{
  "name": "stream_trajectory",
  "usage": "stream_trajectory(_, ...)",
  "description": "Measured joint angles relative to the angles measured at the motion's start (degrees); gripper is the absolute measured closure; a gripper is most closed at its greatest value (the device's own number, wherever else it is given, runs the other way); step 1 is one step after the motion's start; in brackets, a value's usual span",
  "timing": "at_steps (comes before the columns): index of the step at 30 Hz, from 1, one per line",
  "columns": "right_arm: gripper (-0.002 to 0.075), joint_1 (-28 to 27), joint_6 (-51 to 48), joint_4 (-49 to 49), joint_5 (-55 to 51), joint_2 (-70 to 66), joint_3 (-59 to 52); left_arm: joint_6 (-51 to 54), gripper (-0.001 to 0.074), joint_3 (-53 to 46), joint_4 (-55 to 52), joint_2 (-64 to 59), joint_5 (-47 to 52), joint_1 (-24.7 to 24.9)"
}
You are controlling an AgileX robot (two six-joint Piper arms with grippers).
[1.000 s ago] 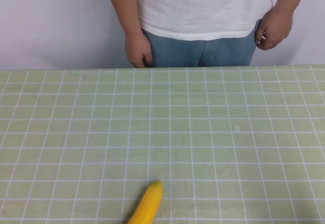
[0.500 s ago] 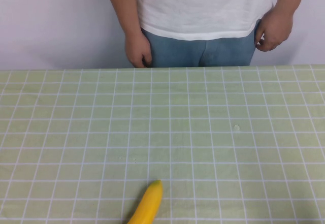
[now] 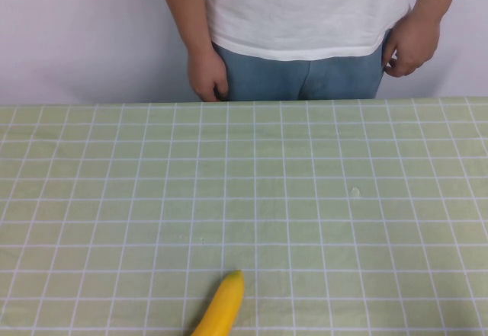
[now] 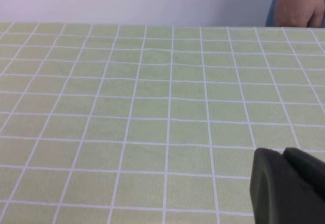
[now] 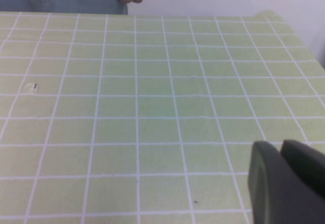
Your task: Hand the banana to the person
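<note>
The smooth, glossy yellow banana lies on the green checked counter at its near edge, unmarked, well apart from the person behind; left gripper and right gripper hover low, jaws' state I cannot tell

Only a small part of the robot's body shows. In the left wrist view, the left gripper appears as a dark grey, nearly black block with a matte surface, rounded corners and a shallow seam dividing it into two lobes. In the right wrist view, the right gripper looks much the same: dark charcoal plastic, smooth and matte, with a rounded front edge and a groove running between a flatter front part and a bulkier part behind it. No cables, screws or markings can be made out on either piece. Neither arm appears in the high view.
</note>
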State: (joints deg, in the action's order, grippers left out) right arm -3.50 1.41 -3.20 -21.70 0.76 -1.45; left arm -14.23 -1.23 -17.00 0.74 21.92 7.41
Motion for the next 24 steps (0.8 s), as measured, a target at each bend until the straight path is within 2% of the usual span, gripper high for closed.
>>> stream_trajectory(18, 0.0734, 0.0, 0.0, 0.0, 0.0, 0.0, 0.0, 0.0, 0.0738, 0.0, -0.15, 0.0, 0.0, 0.0)
stream_trajectory(24, 0.0733, 0.0, 0.0, 0.0, 0.0, 0.0, 0.0, -1.2, 0.0738, -0.29, -5.73, 0.0, -3.81, 0.0)
